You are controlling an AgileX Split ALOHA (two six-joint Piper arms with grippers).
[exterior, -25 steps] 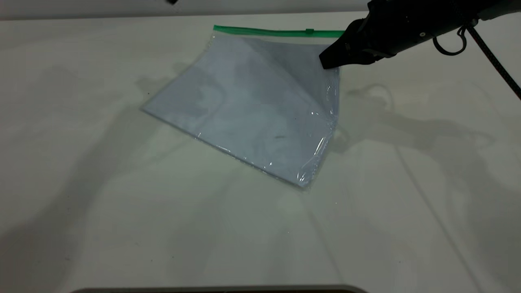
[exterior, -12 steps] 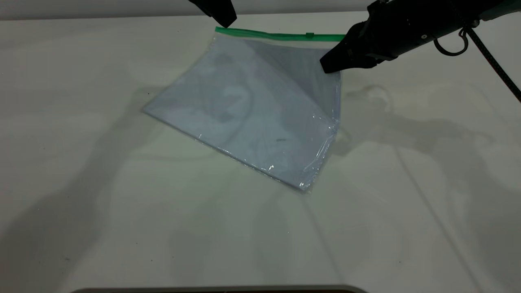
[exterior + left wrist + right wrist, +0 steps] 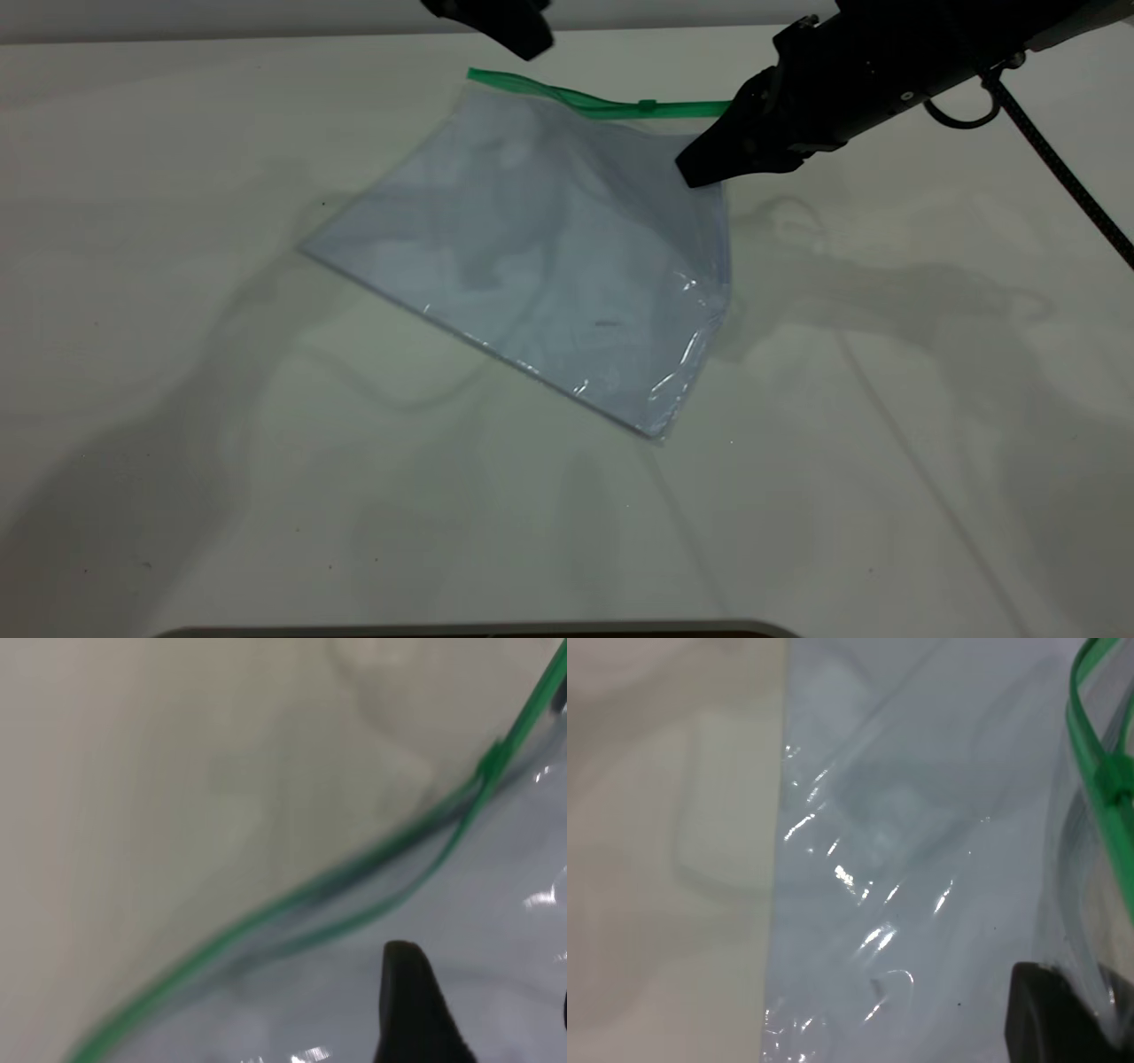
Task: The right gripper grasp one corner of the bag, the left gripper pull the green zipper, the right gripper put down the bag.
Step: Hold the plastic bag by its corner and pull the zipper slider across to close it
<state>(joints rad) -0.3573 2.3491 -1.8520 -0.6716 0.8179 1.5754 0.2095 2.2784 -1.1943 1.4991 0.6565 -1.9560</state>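
— What has your right claw [image 3: 709, 164] got?
— It pinches the corner of the bag [image 3: 719, 113], lifting that green zipper [image 3: 602, 102] edge.
— And the left claw [image 3: 505, 22]?
— Above the zipper's far end; it is spread open.
— The bag [image 3: 549, 257]?
— Its low edge rests on the pale tabletop [image 3: 177, 354], with bare room all around.
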